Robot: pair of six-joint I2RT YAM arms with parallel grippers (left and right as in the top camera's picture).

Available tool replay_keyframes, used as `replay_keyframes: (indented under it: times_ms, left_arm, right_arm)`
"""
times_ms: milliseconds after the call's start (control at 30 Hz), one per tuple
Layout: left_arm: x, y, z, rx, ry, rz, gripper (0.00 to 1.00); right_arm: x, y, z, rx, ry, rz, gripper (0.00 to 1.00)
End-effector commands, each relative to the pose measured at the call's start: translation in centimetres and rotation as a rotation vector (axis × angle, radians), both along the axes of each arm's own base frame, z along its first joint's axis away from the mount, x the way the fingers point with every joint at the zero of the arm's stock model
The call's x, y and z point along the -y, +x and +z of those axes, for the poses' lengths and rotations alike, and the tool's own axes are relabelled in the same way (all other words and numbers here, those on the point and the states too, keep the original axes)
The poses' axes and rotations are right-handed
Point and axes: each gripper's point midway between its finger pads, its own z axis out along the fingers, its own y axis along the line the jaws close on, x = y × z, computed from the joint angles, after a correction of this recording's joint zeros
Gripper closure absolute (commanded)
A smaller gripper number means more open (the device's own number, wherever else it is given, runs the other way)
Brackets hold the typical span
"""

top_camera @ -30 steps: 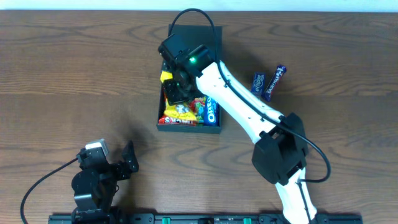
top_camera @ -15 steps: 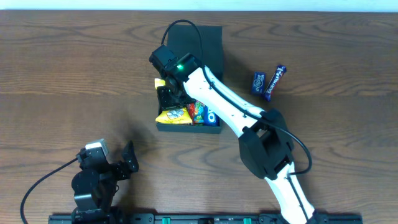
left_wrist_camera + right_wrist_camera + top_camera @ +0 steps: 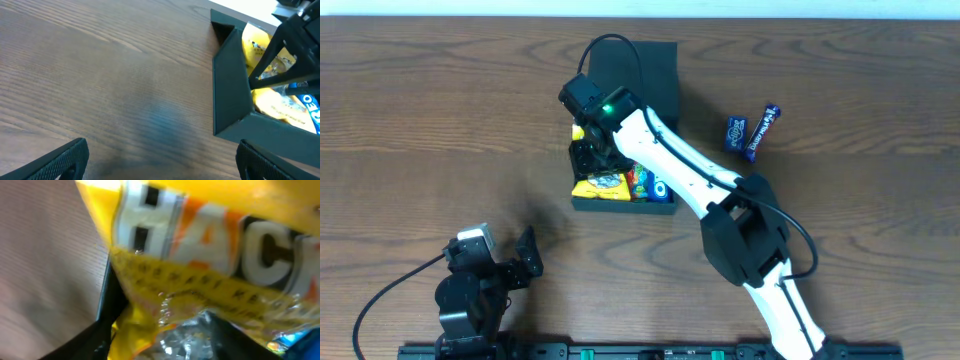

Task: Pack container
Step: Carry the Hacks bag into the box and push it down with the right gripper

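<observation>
The dark teal container (image 3: 657, 207) sits mid-table with its lid flap (image 3: 640, 68) folded back. Inside lie a yellow snack packet (image 3: 601, 185) and a blue Oreo pack (image 3: 661, 187). My right gripper (image 3: 586, 154) reaches down into the box's left end. In the right wrist view its fingers stand apart around the crinkled edge of a yellow packet (image 3: 210, 245), with the gripper (image 3: 165, 342) open. My left gripper (image 3: 526, 255) rests open near the front edge, over bare wood (image 3: 162, 160). From there the container wall (image 3: 230, 85) and yellow packets (image 3: 256, 44) show.
Two blue snack packets (image 3: 737, 130) (image 3: 762, 131) lie on the wood to the right of the container. The right arm's white links (image 3: 690, 175) stretch diagonally over the box's right half. The table's back edge (image 3: 640, 17) runs along the top.
My right gripper has moved slightly at the left end of the box with the yellow packet and its jaws have parted. The left arm has not moved.
</observation>
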Motion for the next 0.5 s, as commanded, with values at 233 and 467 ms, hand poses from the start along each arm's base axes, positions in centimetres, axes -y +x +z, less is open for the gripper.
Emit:
replay_keyframes:
  times_ms: [233, 467]
  left_arm:
    - [0.1, 0.0, -0.5, -0.008, 0.000, -0.005, 0.05]
    - [0.1, 0.0, -0.5, -0.008, 0.000, -0.005, 0.05]
  right_arm:
    - [0.2, 0.9, 8.2, 0.164, 0.117, 0.027, 0.25]
    - [1.5, 3.2, 7.5, 0.274, 0.020, 0.023, 0.84]
